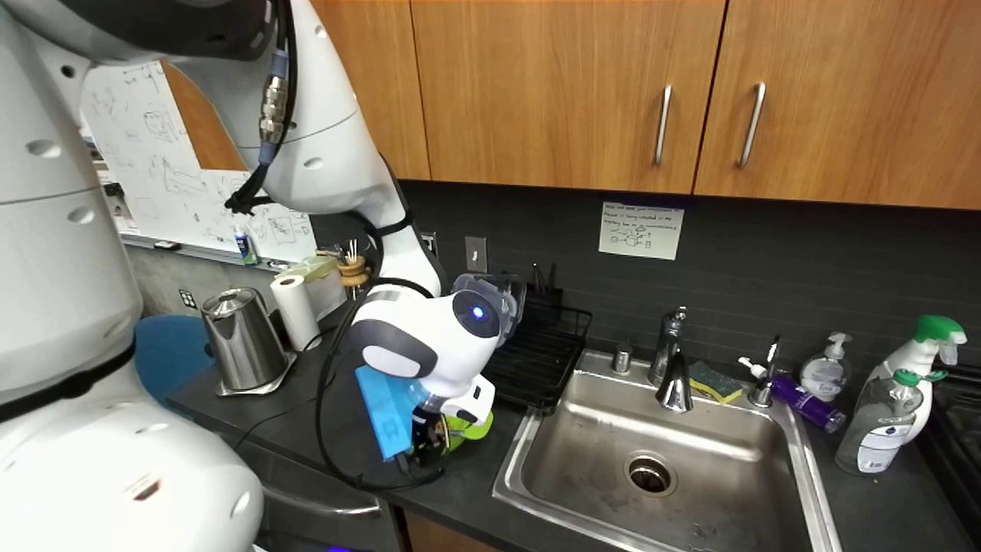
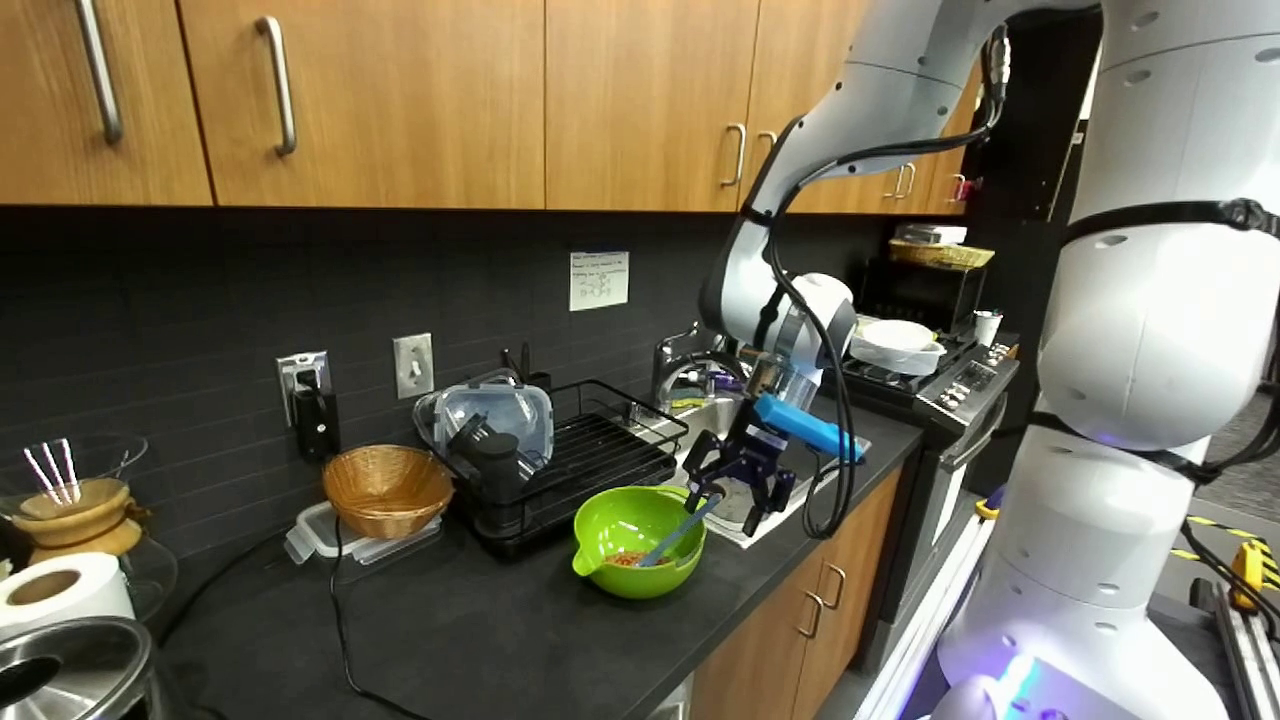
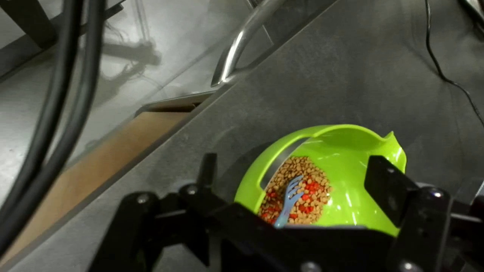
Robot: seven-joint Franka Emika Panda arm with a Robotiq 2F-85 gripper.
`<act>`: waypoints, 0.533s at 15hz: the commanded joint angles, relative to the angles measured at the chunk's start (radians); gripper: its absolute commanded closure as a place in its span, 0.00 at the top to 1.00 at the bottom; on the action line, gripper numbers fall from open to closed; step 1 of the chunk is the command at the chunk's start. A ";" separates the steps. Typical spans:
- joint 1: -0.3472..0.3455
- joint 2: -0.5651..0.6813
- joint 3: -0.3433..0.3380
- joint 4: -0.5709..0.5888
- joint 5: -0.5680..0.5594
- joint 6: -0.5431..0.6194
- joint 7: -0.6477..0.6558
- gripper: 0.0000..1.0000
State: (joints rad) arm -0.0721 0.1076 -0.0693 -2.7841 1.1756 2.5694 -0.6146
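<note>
A lime-green bowl (image 2: 640,582) with a spout stands on the dark counter. Inside it lie tan pellets (image 3: 300,166) and red bits (image 3: 312,187). A blue fork (image 3: 290,198) rests with its tines on them, and its handle (image 2: 690,525) leans out over the bowl's rim. My gripper (image 2: 728,508) is tilted just above the sink side of the bowl, jaws wide apart, open. In the wrist view its black fingers (image 3: 389,189) stand on either side of the fork. The fork's handle end is hidden there; in an exterior view it reaches close to one finger, and I cannot tell whether they touch.
A black drying rack (image 2: 600,440) stands behind the bowl, beside a wicker basket (image 2: 388,485) on a clear lid. The steel sink (image 1: 529,468) adjoins the bowl. A kettle (image 1: 244,341) and paper roll (image 1: 295,310) stand farther along. Loose cables (image 3: 56,124) hang from my arm.
</note>
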 commanded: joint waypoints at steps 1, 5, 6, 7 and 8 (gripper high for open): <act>-0.007 -0.023 -0.012 0.005 -0.070 0.043 0.092 1.00; -0.005 -0.043 -0.053 0.012 -0.143 0.064 0.108 1.00; -0.008 -0.100 -0.058 -0.040 -0.166 0.068 0.121 1.00; -0.007 -0.062 -0.071 0.003 -0.177 0.057 0.114 1.00; -0.007 -0.059 -0.078 0.010 -0.191 0.054 0.117 1.00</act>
State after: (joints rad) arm -0.0747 0.0775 -0.1255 -2.7738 1.0345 2.6286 -0.5200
